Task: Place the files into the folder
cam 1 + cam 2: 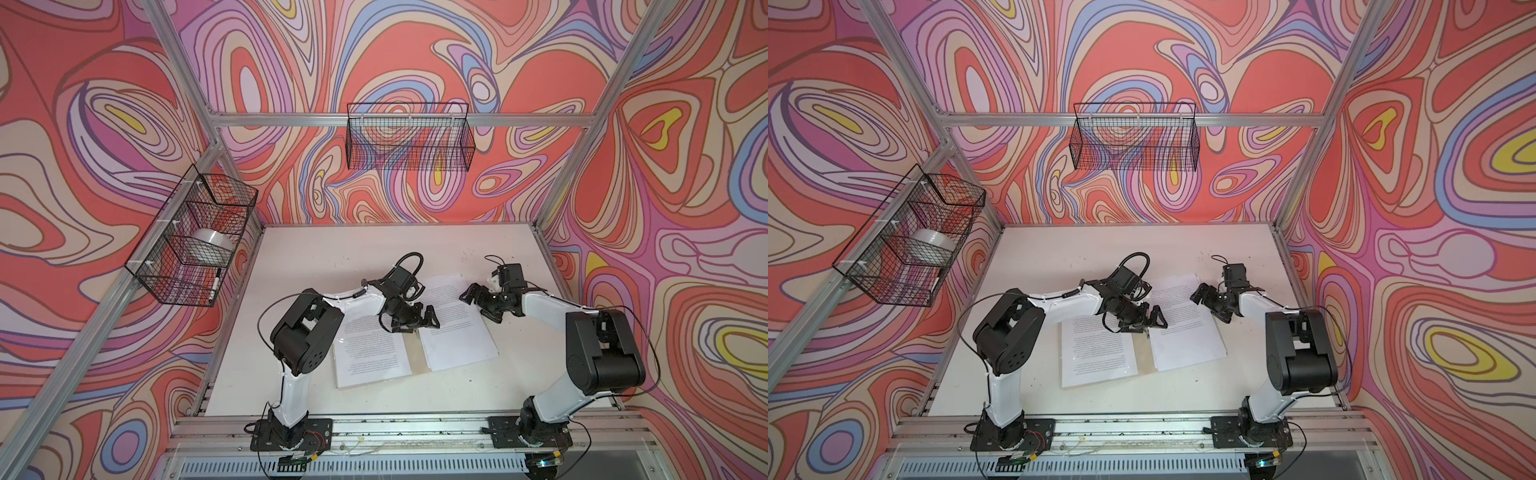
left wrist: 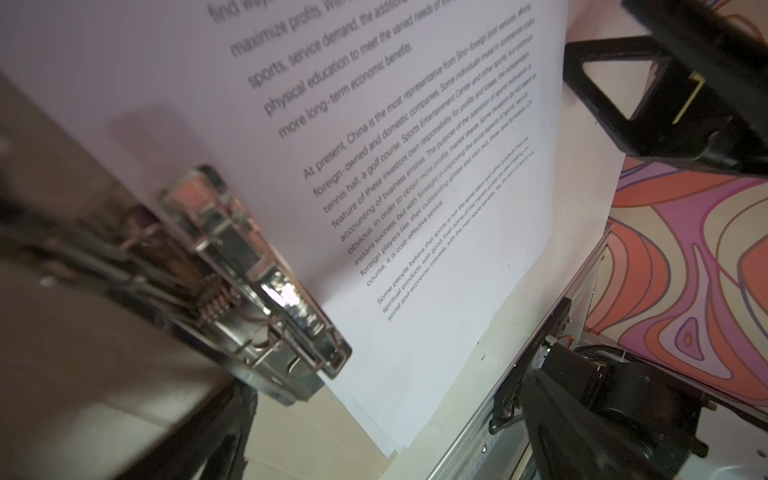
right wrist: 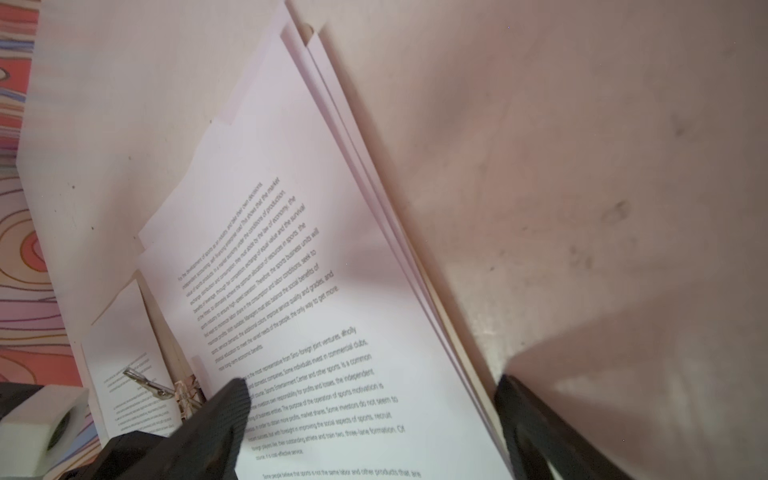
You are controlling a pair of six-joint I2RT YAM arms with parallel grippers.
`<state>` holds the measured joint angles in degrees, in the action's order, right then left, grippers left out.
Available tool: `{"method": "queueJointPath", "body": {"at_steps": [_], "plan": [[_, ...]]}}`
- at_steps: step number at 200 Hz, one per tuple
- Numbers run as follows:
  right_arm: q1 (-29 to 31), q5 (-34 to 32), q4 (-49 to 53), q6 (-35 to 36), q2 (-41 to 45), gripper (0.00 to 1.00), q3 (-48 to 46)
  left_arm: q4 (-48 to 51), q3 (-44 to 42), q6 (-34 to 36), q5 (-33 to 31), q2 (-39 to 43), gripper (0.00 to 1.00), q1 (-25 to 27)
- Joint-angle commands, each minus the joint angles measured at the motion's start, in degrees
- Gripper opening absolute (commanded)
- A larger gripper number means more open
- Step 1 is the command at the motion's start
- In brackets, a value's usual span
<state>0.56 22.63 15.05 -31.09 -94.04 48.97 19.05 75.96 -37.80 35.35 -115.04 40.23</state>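
The tan folder (image 1: 414, 358) lies open on the white table, mostly covered; a strip of it shows at the spine (image 1: 1143, 353). The files lie on it as two stacks of white printed sheets, a left stack (image 1: 370, 353) and a right stack (image 1: 453, 328). My left gripper (image 1: 422, 324) hovers open just above the spine, with the metal clip (image 2: 249, 282) close by in the left wrist view. My right gripper (image 1: 480, 305) is open over the far part of the right stack. Its fingers (image 3: 216, 424) straddle the fanned sheets (image 3: 316, 291) and hold nothing.
A wire basket (image 1: 195, 237) on the left frame post holds a tape roll and a marker. A second wire basket (image 1: 409, 137) hangs on the back rail. Aluminium posts bound the table (image 1: 332, 249); the arm bases sit on the front rail (image 1: 407, 432).
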Motion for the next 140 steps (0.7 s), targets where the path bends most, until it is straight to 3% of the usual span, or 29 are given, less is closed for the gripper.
{"method": "queueJointPath", "body": {"at_steps": [1, 66, 107, 140], "plan": [[-3.35, 1.57, -0.81, 0.61, -2.5, 0.98, 0.41, 1.95, 3.79, 0.05, -2.37, -5.56, 1.0, 0.7], [-4.95, -1.79, 0.97, 1.71, -1.79, 0.98, 3.9, 9.87, 17.77, 2.61, -2.86, -10.92, 1.0, 1.09], [-4.87, -7.06, 4.24, 3.67, 4.35, 0.98, 6.41, 11.76, 17.3, 1.8, -2.69, -1.89, 1.0, -0.01], [-1.29, -2.94, 4.62, 6.45, 4.9, 0.97, 10.92, 9.34, 12.78, -0.61, 0.3, 7.44, 1.0, -2.11]]}}
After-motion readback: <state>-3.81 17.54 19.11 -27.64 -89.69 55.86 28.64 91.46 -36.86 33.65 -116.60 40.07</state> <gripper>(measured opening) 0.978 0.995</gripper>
